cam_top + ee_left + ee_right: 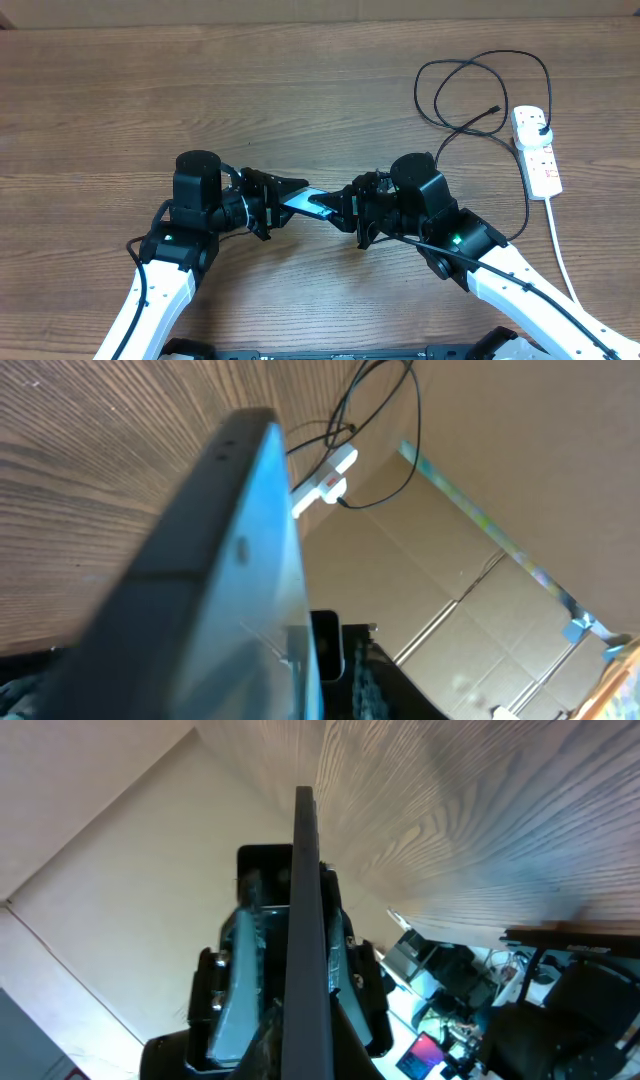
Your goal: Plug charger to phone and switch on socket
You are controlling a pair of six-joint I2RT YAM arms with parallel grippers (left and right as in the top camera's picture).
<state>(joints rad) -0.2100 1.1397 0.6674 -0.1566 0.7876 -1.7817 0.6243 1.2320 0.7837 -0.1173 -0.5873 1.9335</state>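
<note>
Phone (308,203) is held above the counter (300,90) near its centre, between both arms: the left gripper (283,198) is closing on its end at nine o'clock and the right gripper (338,207) is closed on its end at three o'clock. In both wrist views the phone is seen edge-on within the jaws. The charger (470,90) lies looped at two o'clock, its plug seated in the socket (536,150) at three o'clock, its connector tip lying free. Cable insertion and switching are judged still outstanding; the switch position cannot be told.
</note>
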